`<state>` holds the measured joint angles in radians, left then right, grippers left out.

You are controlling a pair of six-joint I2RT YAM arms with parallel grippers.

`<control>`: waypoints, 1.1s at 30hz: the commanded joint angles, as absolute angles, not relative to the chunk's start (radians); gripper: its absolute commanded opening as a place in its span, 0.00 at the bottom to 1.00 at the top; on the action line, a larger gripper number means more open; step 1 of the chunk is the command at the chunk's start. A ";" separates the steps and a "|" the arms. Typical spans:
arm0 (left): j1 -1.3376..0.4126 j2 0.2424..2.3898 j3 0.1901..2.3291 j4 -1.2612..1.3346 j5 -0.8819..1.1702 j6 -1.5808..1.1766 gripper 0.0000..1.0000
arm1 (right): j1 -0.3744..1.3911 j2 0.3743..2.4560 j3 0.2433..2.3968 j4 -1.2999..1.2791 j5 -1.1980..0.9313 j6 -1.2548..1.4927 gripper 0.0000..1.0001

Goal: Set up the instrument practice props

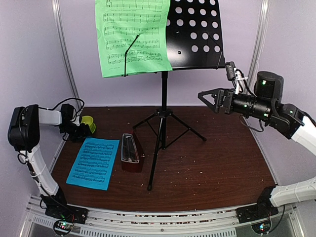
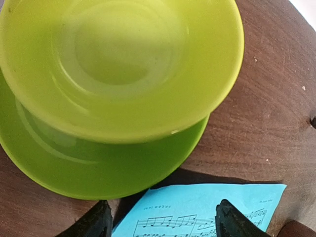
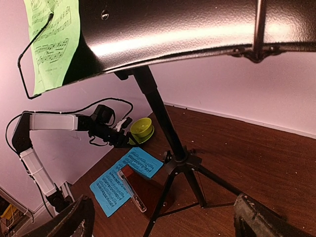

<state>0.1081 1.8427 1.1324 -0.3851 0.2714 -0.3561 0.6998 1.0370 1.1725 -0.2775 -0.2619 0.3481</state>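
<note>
The black music stand (image 1: 162, 123) stands mid-table, its hole-punched desk (image 1: 197, 34) at the top. A green sheet (image 1: 132, 37) hangs on the desk's left half under a wire clip. The blue sheet (image 1: 94, 162) lies flat on the table at the left, the reddish-brown metronome (image 1: 131, 152) just right of it. My left gripper (image 1: 85, 132) is open low over the blue sheet's far corner (image 2: 197, 202), with one fingertip (image 2: 96, 219) off the paper. My right gripper (image 1: 203, 98) hangs open in the air right of the stand, holding nothing. From there I see the stand's pole (image 3: 163, 123), the metronome (image 3: 140, 190) and the blue sheet (image 3: 123, 180).
A lime-green bowl (image 2: 118, 64) on a green saucer (image 2: 98, 168) sits right in front of my left gripper, near the back left wall (image 1: 34, 49). The stand's tripod legs (image 1: 190, 129) spread across the table's middle. Walls close in on both sides.
</note>
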 commanded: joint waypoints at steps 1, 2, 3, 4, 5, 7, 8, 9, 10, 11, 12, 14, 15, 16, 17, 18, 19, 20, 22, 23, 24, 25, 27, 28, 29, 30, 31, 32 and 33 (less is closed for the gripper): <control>0.122 1.859 1.156 -0.344 0.317 -0.334 0.74 | 0.690 1.061 1.218 -0.274 -0.239 0.351 0.99; 0.122 1.864 1.161 -0.344 0.321 -0.332 0.74 | 0.688 1.066 1.221 -0.272 -0.239 0.350 0.99; 0.123 1.870 1.166 -0.346 0.326 -0.331 0.73 | 0.687 1.072 1.224 -0.269 -0.240 0.350 0.99; 0.124 1.879 1.177 -0.355 0.328 -0.331 0.71 | 0.684 1.078 1.227 -0.268 -0.244 0.350 0.99; 0.125 1.895 1.196 -0.375 0.330 -0.328 0.69 | 0.681 1.084 1.230 -0.266 -0.247 0.350 0.99; 0.126 1.914 1.216 -0.393 0.343 -0.326 0.67 | 0.675 1.097 1.241 -0.267 -0.256 0.348 0.99; 0.126 1.919 1.220 -0.398 0.346 -0.328 0.66 | 0.670 1.103 1.247 -0.268 -0.259 0.346 0.99; 0.126 1.920 1.220 -0.399 0.349 -0.331 0.65 | 0.667 1.109 1.253 -0.269 -0.262 0.343 0.99; 0.126 1.919 1.218 -0.398 0.352 -0.334 0.66 | 0.663 1.113 1.258 -0.271 -0.262 0.341 0.99; 0.126 1.920 1.215 -0.396 0.365 -0.338 0.67 | 0.658 1.118 1.262 -0.274 -0.264 0.341 0.99; 0.125 1.921 1.209 -0.390 0.378 -0.344 0.69 | 0.653 1.120 1.263 -0.272 -0.266 0.340 0.99; 0.124 1.920 1.197 -0.383 0.403 -0.355 0.71 | 0.643 1.125 1.266 -0.270 -0.272 0.339 0.99; 0.121 1.921 1.190 -0.383 0.411 -0.357 0.70 | 0.638 1.127 1.266 -0.270 -0.277 0.338 0.99; 0.115 1.921 1.181 -0.383 0.417 -0.358 0.69 | 0.634 1.130 1.268 -0.271 -0.281 0.337 0.99; 0.110 1.916 1.172 -0.387 0.413 -0.355 0.68 | 0.630 1.132 1.271 -0.271 -0.285 0.335 0.99; 0.105 1.905 1.159 -0.385 0.414 -0.351 0.67 | 0.626 1.133 1.272 -0.272 -0.288 0.334 0.99; 0.101 1.892 1.147 -0.383 0.415 -0.350 0.65 | 0.622 1.134 1.272 -0.272 -0.291 0.333 0.99; 0.096 1.880 1.131 -0.375 0.424 -0.350 0.64 | 0.619 1.134 1.272 -0.272 -0.293 0.333 0.99; 0.087 1.856 1.109 -0.369 0.428 -0.351 0.61 | 0.615 1.135 1.270 -0.269 -0.301 0.331 0.99; 0.083 1.848 1.099 -0.366 0.431 -0.350 0.58 | 0.613 1.135 1.270 -0.268 -0.305 0.331 0.99; 0.082 1.842 1.092 -0.363 0.437 -0.350 0.56 | 0.611 1.135 1.269 -0.266 -0.309 0.331 0.99; 0.079 1.840 1.088 -0.363 0.442 -0.348 0.52 | 0.610 1.135 1.269 -0.264 -0.312 0.331 0.99; 0.073 1.838 1.085 -0.368 0.445 -0.342 0.46 | 0.609 1.135 1.267 -0.259 -0.317 0.330 0.99; 0.071 1.836 1.082 -0.368 0.442 -0.340 0.42 | 0.608 1.135 1.267 -0.257 -0.318 0.330 0.99; 0.070 1.836 1.083 -0.368 0.445 -0.339 0.38 | 0.607 1.134 1.267 -0.254 -0.320 0.328 0.99; 0.069 1.834 1.085 -0.368 0.450 -0.338 0.33 | 0.607 1.133 1.266 -0.253 -0.322 0.328 0.99; 0.067 1.829 1.085 -0.368 0.453 -0.338 0.28 | 0.607 1.131 1.266 -0.253 -0.323 0.328 0.99; 0.066 1.820 1.087 -0.368 0.454 -0.337 0.24 | 0.606 1.129 1.267 -0.252 -0.325 0.327 0.99; 0.064 1.804 1.088 -0.369 0.454 -0.339 0.20 | 0.606 1.127 1.266 -0.252 -0.325 0.327 0.99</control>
<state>0.0708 1.8664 1.0897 -0.3840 0.4305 -0.3458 0.6151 1.1355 1.2400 -0.2779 -0.3042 0.3397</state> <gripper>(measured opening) 0.260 0.994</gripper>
